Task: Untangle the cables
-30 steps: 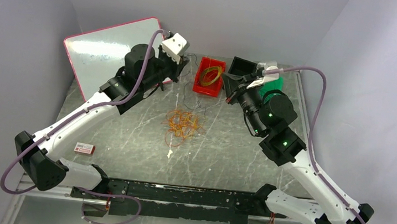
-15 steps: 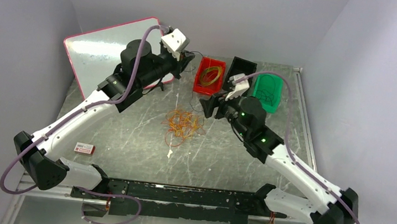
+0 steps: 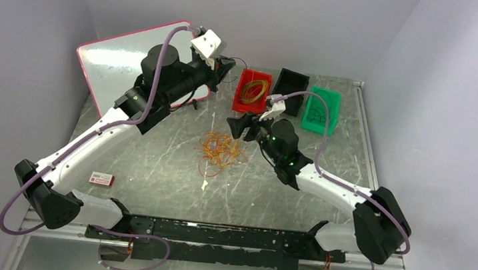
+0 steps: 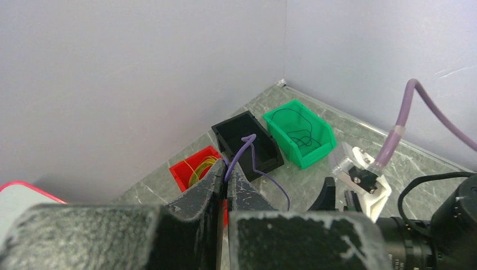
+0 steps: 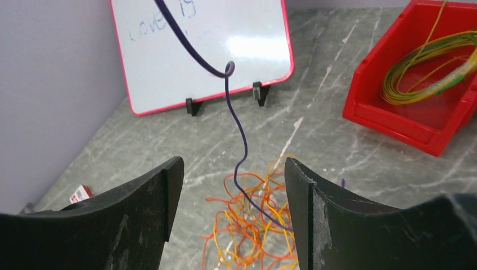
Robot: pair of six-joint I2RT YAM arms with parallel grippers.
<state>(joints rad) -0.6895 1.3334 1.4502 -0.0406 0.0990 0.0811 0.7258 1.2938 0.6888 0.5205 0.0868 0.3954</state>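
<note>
Soft, even overhead light — shadows are faint. Beyond the fingers [image 5: 143,216] of the right gripper [image 5: 233,166], the whiteboard [image 5: 185,67] bears a white glare patch and the table [image 5: 140,140] gleams. The fingers [image 4: 197,197] of the left gripper [image 4: 226,175] loom blurred and grainy — the green bin [image 4: 301,134] past them is sharp.

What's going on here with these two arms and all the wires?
Two robot arms are sorting a tangle of thin cables on the table. The left pincer is shut on one dark purple cable and holds it up, so it hangs down to the pile. The right pincer is open and pointed at that strand, not gripping it. Yellow cables lie in the red bin, and dark cables lie in the green bin.
</note>
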